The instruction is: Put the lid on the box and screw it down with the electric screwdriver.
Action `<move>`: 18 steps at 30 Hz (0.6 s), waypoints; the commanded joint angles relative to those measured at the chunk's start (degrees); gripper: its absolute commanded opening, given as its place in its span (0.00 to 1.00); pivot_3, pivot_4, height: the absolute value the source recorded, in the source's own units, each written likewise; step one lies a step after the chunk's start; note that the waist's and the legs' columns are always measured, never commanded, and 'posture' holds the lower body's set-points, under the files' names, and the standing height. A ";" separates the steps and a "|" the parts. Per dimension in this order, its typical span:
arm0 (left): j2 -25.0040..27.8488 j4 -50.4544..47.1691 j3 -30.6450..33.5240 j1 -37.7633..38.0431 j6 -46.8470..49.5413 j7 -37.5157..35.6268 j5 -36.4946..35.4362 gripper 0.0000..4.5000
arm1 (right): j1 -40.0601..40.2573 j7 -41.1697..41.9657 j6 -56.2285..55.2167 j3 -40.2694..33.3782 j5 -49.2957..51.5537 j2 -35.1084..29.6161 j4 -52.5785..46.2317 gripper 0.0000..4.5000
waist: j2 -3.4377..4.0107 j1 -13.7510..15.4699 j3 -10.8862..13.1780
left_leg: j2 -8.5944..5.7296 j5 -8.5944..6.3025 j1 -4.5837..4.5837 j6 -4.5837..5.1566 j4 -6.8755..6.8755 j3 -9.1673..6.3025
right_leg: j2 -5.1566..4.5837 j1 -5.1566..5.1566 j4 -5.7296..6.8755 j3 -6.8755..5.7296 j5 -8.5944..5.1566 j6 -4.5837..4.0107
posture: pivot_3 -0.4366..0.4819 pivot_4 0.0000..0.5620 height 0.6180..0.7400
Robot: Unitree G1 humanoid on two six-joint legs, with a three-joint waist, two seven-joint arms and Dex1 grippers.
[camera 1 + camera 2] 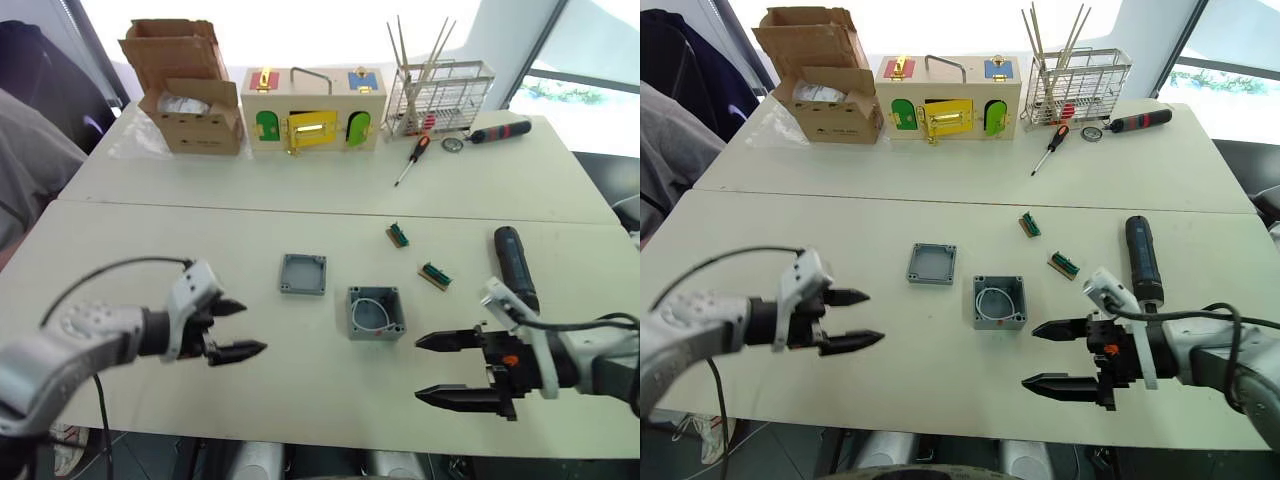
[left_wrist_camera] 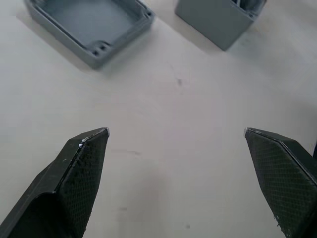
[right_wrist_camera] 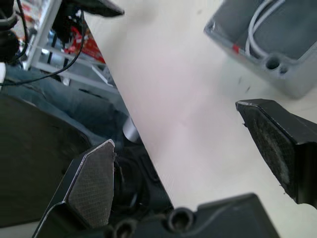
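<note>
Box (image 3: 270, 37) wire coil inside, red mark near rim

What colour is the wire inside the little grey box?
White wire, curled inside the box; clearest in the right wrist view.

cluttered white table (image 1: 300, 360)

A flat square grey plastic lid (image 1: 303, 273) lay rim-up, left of the open grey plastic box (image 1: 376, 312); the thick black electric screwdriver (image 1: 515, 266) lay far right.
</note>
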 commanded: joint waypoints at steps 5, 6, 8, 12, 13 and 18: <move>-1.59 11.86 -15.73 -33.07 0.79 -12.01 7.77 1.00 | -4.44 -6.21 2.18 -1.27 5.94 0.58 -3.33 0.99 | -0.11 0.00 0.06 | -0.04 0.00 0.05 0.01 0.08 0.00 | 0.11 0.11 0.04 -0.09 0.01 0.01 | 0.48 0.27 1.00; -2.81 13.64 -17.90 -36.56 0.68 -13.26 9.15 1.00 | -5.01 -6.67 2.18 -0.71 5.85 0.68 -3.16 0.99 | -0.12 -0.01 0.06 | -0.06 0.01 0.03 0.02 0.09 0.01 | 0.14 0.10 0.03 -0.10 0.01 0.01 | 0.48 0.27 1.00; -8.03 17.71 -22.84 -44.19 -0.52 -14.76 12.63 1.00 | -5.75 -7.21 1.57 0.69 4.20 0.87 -2.67 0.99 | -0.14 0.01 0.07 | -0.09 0.01 -0.11 0.03 0.14 0.02 | 0.26 -0.05 0.09 -0.12 0.01 0.04 | 0.48 0.27 1.00; -17.86 22.13 -30.19 -51.70 -1.35 -14.78 18.11 1.00 | -6.21 -8.47 0.12 2.58 1.51 1.79 -2.03 0.99 | -0.13 0.04 0.07 | 0.01 -0.06 -0.82 0.16 0.97 -0.20 | 0.46 -0.39 0.28 -0.28 0.01 0.08 | 0.48 0.27 1.00; -19.34 22.04 -31.05 -51.94 -0.71 -14.90 18.31 1.00 | -6.09 -8.81 0.08 2.63 1.28 1.98 -1.96 0.99 | -0.13 -0.18 0.07 | 0.01 -0.06 -0.90 0.16 1.00 -0.20 | 0.45 -0.43 0.25 -0.28 0.07 0.19 | 0.48 0.27 1.00; -27.61 15.29 -36.98 -50.38 4.74 -13.50 17.19 1.00 | 0.39 -9.75 -0.36 -1.75 -1.20 1.81 -3.11 0.99 | -0.13 0.16 0.07 | 0.01 -0.10 -0.89 0.23 1.01 -0.20 | 0.40 -0.42 0.25 -0.25 0.10 0.23 | 0.48 0.27 1.00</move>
